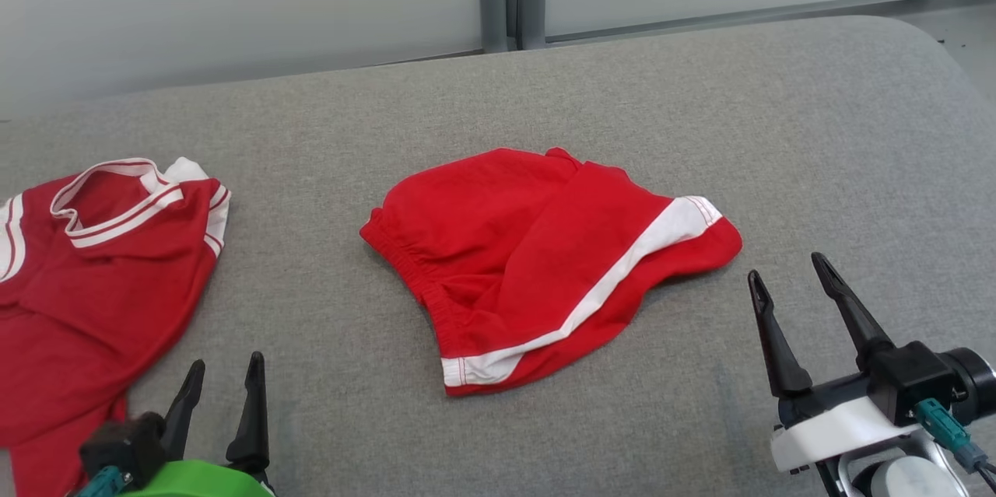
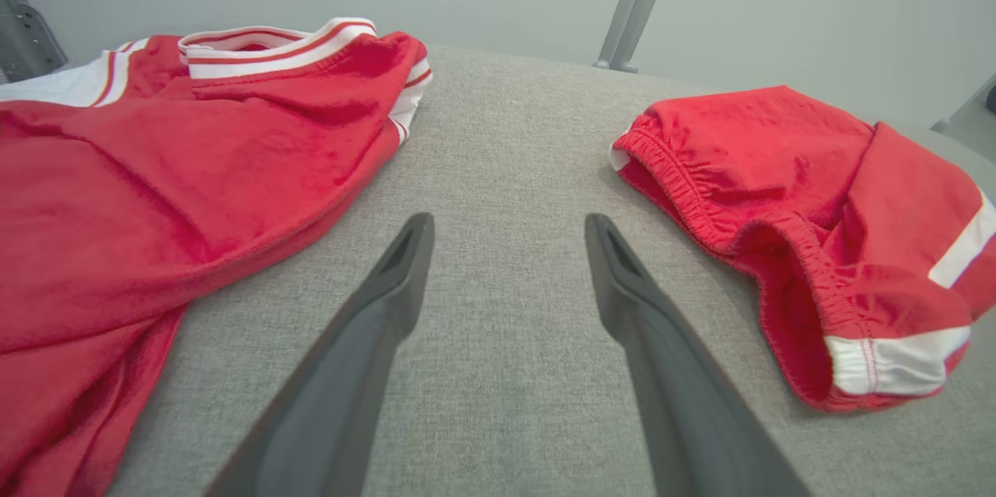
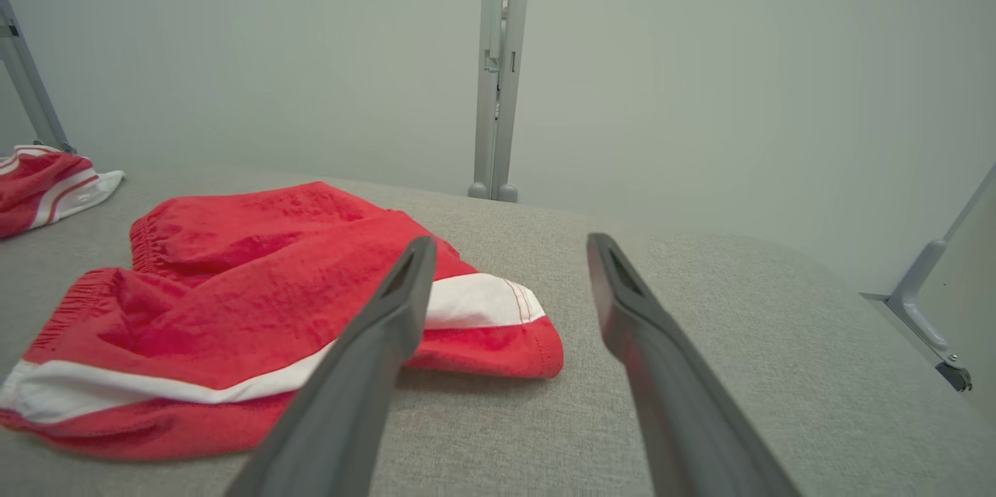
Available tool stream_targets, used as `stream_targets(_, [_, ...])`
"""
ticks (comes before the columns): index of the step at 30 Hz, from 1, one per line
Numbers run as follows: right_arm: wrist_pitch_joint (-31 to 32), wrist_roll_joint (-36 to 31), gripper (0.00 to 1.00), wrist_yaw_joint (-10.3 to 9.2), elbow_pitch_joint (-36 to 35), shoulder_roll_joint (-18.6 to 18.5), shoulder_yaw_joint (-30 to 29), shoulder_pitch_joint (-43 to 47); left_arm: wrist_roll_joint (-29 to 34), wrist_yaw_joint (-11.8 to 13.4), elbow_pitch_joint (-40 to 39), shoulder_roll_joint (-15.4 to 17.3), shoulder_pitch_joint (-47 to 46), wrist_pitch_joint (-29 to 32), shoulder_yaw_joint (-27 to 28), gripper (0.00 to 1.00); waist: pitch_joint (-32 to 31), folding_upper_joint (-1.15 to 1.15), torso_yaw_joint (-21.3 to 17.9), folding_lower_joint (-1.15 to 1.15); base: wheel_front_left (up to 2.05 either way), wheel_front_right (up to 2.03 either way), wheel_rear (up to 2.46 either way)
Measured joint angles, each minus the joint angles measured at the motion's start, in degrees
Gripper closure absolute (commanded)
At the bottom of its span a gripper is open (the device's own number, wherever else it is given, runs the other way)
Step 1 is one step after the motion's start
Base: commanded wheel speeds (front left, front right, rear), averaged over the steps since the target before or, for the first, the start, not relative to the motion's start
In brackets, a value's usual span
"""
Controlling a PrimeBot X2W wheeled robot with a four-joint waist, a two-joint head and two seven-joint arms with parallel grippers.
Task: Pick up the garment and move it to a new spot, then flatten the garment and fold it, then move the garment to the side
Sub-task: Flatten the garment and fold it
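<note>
**Lining up the first pick on the red shorts**

As I read it, I am working the opening pick. The rumpled red cotton shorts with the white side stripe are lying on the grey fabric-covered counter, ahead of and between my two grippers, touching neither.

The right gripper is hovering with its fingers spread and empty. The striped leg hem is sitting just ahead and to its left. The left gripper is likewise spread and holding nothing. The gathered elastic waistband is lying ahead and to its right. A red jersey with a white-trimmed collar is sprawling close on its left.

I am aiming the right gripper at the hem corner and the left at the waistband, two points well apart. That way I am expecting the limp cloth to hang open instead of bunching.

I am planning to come in low on each side, so one finger is sliding along the counter under the edge before I close. A pinch from above would probably only push the fabric flat.

I am swinging the left gripper rightward early to avoid snagging the jersey. One part of the shorts is lying folded over the rest, so I am expecting a double layer at the hem. I am allowing for a deeper bite there.
</note>
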Motion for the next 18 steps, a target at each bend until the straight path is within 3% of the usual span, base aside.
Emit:
stream_targets(7, [0.0,-0.37,0.0,0.0,0.33,0.48,-0.96,2.15,4.99,-2.26,-0.2,-1.7,4.3,-1.27,4.99,0.0,-2.28,0.0,2.07,0.0,0.0,0.0,0.0])
stream_targets(18, [0.0,-1.29,0.0,0.0,2.48,2.68,-3.13,5.08,15.45,-13.27,0.86,-7.97,8.18,-1.35,14.58,0.0,-3.79,0.0,3.19,0.0,0.0,0.0,0.0])
